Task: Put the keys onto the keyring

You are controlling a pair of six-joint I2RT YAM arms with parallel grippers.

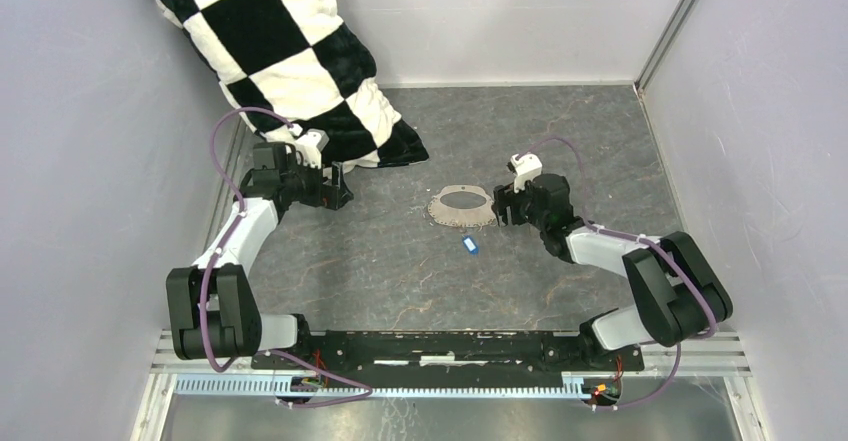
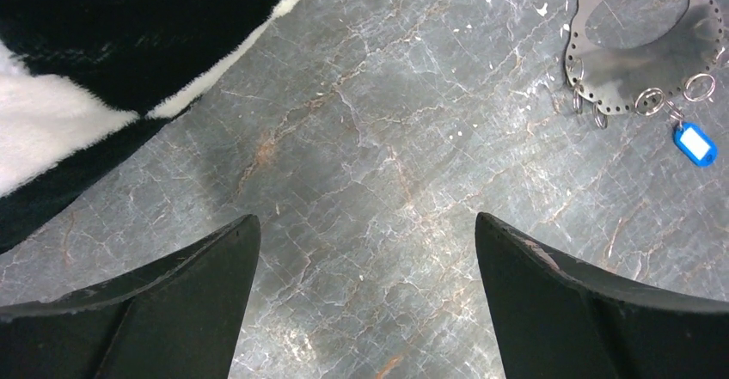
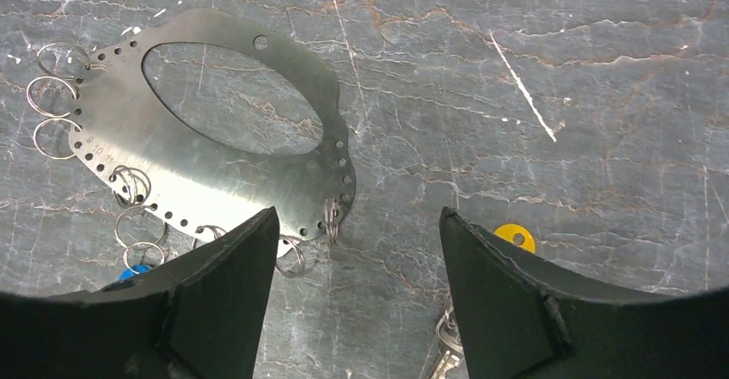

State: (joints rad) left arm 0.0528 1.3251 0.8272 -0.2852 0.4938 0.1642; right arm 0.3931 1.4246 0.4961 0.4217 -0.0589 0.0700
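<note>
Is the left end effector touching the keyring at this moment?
Apart. The top external view shows a wide strip of bare table between the left end effector and the keyring.

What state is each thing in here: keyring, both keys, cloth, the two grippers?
keyring: flat on the table, small split rings along its edge.
blue key: lying by the keyring's edge; whether attached, cannot tell.
yellow key: lying off the keyring, partly hidden behind a right finger.
checkered cloth: bunched in the far left corner.
left gripper: open, empty.
right gripper: open, low beside the keyring, gripping nothing.
</note>
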